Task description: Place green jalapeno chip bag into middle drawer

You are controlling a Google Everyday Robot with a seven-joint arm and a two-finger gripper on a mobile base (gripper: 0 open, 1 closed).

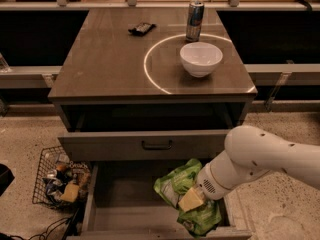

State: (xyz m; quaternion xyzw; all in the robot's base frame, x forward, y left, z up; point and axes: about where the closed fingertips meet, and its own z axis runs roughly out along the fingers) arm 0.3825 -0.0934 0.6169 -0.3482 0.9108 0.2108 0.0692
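Your largest piece is the brown cabinet surface (105, 69) filling the upper half of the frame. Below it, at bottom centre, the middle drawer (125, 194) stands pulled out, its plain floor showing. Just above that you have the grey drawer front (115, 146) with its small dark handle. The white robot arm (265, 159) comes in from the right edge, angling down to the drawer's right side. The green jalapeno chip bag (177, 181) hangs crumpled over the middle drawer, toward its front right corner. Your gripper (191, 200) is there too, closed on the bag, one yellowish finger lying across the foil. At lower left a wire basket (47, 184) sits on the floor. On the surface you see a white bowl (201, 59), a can (194, 21) behind it, and a dark packet (141, 28).
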